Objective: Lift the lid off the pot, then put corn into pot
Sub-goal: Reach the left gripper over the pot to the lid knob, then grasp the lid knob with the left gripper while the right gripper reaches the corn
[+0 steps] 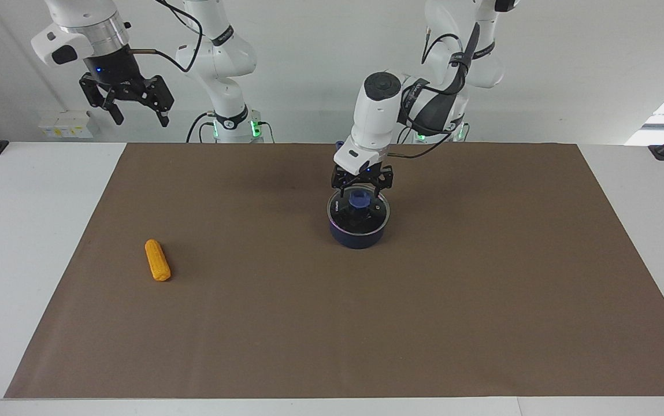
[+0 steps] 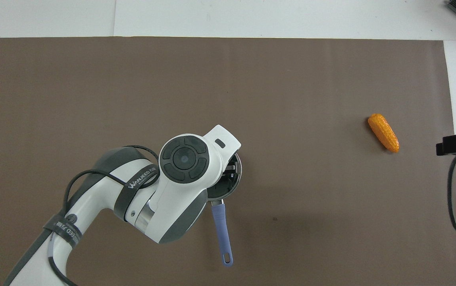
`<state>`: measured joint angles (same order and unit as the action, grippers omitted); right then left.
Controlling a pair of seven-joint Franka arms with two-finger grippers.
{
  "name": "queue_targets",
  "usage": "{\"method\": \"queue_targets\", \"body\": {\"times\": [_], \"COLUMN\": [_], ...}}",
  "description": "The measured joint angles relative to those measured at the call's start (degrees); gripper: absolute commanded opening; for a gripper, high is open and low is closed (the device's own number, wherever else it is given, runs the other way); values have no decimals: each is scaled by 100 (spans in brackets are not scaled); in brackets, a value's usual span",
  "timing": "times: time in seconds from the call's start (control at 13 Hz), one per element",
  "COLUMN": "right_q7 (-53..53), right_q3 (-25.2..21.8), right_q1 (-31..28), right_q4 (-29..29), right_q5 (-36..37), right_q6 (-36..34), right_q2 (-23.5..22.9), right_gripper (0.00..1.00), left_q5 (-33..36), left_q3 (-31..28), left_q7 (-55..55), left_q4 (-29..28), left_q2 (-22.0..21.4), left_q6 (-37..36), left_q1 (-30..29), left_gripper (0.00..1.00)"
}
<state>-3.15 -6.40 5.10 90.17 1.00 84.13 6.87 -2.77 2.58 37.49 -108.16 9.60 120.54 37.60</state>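
Facing view gives you the relation that matters: the left gripper (image 1: 360, 186) hangs directly over the blue knob (image 1: 359, 199) at the centre of the lid (image 1: 359, 210), its jaws spread wide, one to either side of the knob and not yet closed on it. The knob sits just below the fingertips, so the coming move looks like a short straight drop and a squeeze, nothing sideways.

The lid lies flat on the pot (image 1: 358, 236), which stands near the middle of the brown mat (image 1: 482, 300) on the table (image 1: 31, 231). The pot's long handle (image 2: 222, 234) points back toward the robots, beside the left arm, so you should lift straight up to keep clear of it. From overhead the left arm's wrist covers much of the lid; only a part of its right side shows, so judge contact from the facing view.

The corn (image 1: 157, 260) lies on the mat well apart from the pot, toward the right arm's end of the table, its long axis running roughly toward and away from the robots with a slight slant. The right gripper (image 1: 128, 103) waits high above its own end of the table, jaws wide, holding nothing. It is clearly the nearer arm for the corn once the lid is off.
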Motion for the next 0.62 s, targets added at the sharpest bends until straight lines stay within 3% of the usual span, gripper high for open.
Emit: {"method": "queue_targets", "body": {"times": [0.46, 0.54, 0.62], "right_q7": [7, 61, 221], "right_q3": [-2, -5, -6], "right_q1": [-31, -64, -119], "right_q4": [90, 266, 531], "right_q5": [0, 0, 0], "right_q6": [37, 212, 554], "right_q2": [3, -2, -19], "right_gripper": [100, 100, 100], "left_q5": [67, 76, 80], "left_q3": [-11, -19, -24], "left_q7": [159, 161, 164], "left_q4": [-7, -7, -7], "left_q2": [209, 226, 230], "left_q6": [76, 85, 88], "left_q1": [58, 58, 58], "left_gripper": [100, 96, 50]}}
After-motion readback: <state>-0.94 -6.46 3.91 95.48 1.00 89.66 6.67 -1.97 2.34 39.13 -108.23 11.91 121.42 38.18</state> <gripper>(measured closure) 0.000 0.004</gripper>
